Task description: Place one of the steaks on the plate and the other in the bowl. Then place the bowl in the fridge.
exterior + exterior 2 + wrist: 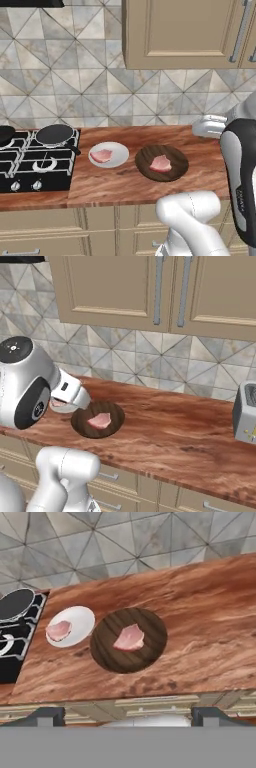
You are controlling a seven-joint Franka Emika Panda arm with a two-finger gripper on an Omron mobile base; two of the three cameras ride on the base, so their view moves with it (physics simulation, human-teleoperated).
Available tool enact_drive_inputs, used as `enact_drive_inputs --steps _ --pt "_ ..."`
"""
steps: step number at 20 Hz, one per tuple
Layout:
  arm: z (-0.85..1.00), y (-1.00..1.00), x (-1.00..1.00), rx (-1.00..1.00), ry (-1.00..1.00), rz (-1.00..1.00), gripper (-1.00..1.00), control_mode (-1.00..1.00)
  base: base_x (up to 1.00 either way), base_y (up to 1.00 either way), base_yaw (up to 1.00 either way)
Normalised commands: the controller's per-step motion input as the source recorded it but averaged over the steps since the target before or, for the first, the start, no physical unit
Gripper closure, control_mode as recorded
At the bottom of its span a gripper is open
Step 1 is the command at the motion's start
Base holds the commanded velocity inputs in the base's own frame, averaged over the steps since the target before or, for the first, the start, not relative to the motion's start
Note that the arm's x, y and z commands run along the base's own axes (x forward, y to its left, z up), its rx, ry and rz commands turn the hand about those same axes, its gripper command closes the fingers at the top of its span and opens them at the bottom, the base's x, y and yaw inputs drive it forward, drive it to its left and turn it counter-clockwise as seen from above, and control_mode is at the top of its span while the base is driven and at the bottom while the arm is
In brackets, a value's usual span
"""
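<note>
One pink steak [102, 156] lies on the white plate [118, 149] on the wooden counter. The other steak [160, 163] lies in the dark brown bowl [143, 163] just right of the plate. The hand view looks down from above the counter's front edge at the plate [81, 618] with its steak [58, 630], and at the bowl [107, 643] with its steak [129, 637]. My gripper [130, 716] is open with nothing between its fingers, well above and short of the bowl. From the right, the bowl [83, 424] and steak [100, 420] show beside my arm. The fridge is out of view.
A black stove [30, 165] with a frying pan [55, 134] sits left of the plate. A toaster [245, 418] stands at the counter's far right. Wall cabinets [185, 32] hang above the tiled backsplash. Bare counter [170, 431] stretches right of the bowl.
</note>
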Motion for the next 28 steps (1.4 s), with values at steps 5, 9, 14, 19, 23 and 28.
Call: enact_drive_inputs --steps 5,9,14,19,23,28 --pt "-0.59 -0.35 0.09 0.06 0.33 0.0 -1.0 -1.0 0.0 0.0 0.0" --pt "-0.8 -0.21 0.23 0.01 0.02 0.02 -1.0 -1.0 0.0 0.0 0.0" --pt "-0.77 -0.37 0.69 0.02 0.11 0.07 -1.0 -1.0 0.0 0.0 0.0" --pt "-0.64 -0.5 0.74 0.03 0.21 0.07 -1.0 -1.0 0.0 0.0 0.0" --pt "-0.75 -0.14 0.91 0.05 0.08 0.02 -1.0 -1.0 0.0 0.0 0.0" --pt "-0.68 -0.04 0.82 0.08 0.06 0.03 -1.0 -1.0 0.0 0.0 0.0"
